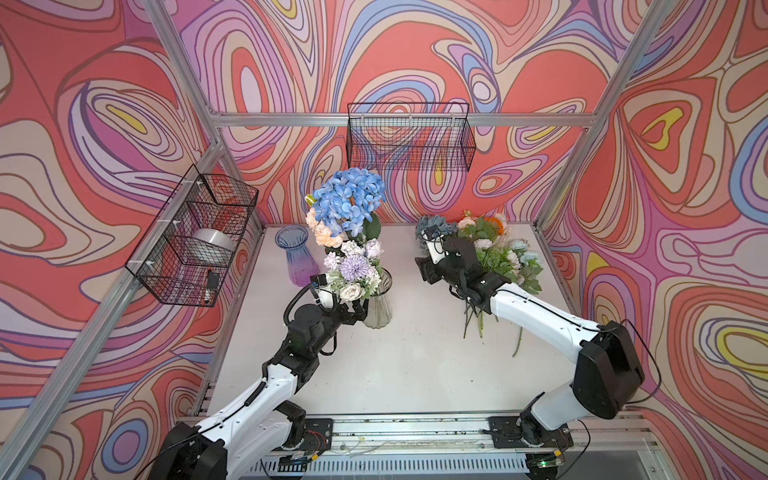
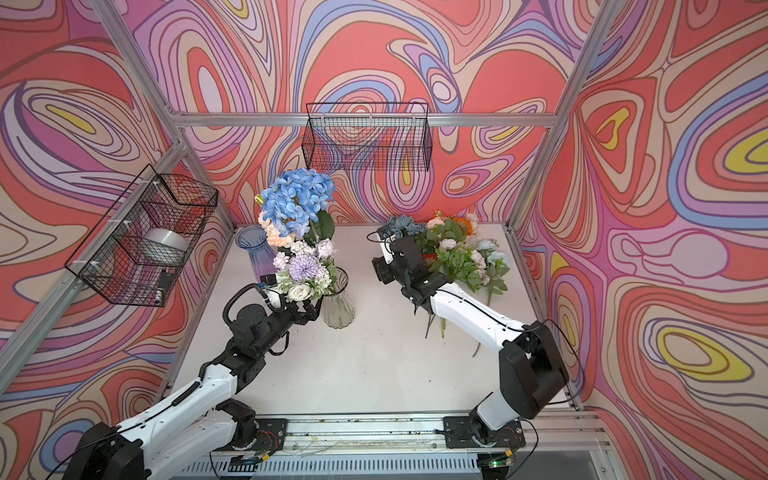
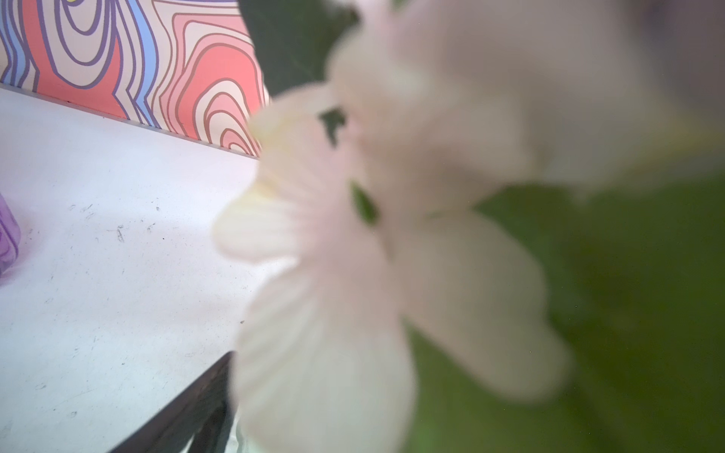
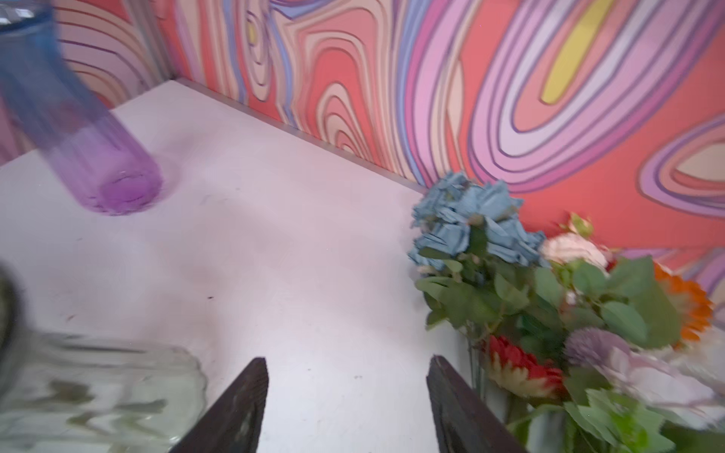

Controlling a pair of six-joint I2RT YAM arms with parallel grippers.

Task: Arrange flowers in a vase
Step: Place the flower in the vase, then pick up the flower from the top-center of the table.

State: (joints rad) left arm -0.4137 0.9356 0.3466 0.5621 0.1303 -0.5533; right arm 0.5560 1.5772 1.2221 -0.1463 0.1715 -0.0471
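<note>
A round metal bowl (image 1: 212, 245) is being held in the black wire basket (image 1: 174, 286) at the left. Next, a ribbed glass vase (image 1: 296, 259), blue shading to purple, is standing. Hydrangea-blue, peach, lilac and cream flowers (image 1: 353, 257) are being carried upright in the clear fluted vase (image 1: 380, 311); beside it the left gripper (image 1: 360, 308) is being held spread wide. The right gripper (image 4: 347, 364) is being held parted, gripping nothing, beside loose flowers (image 1: 498, 249) lying heaped on the table (image 1: 415, 353).
</note>
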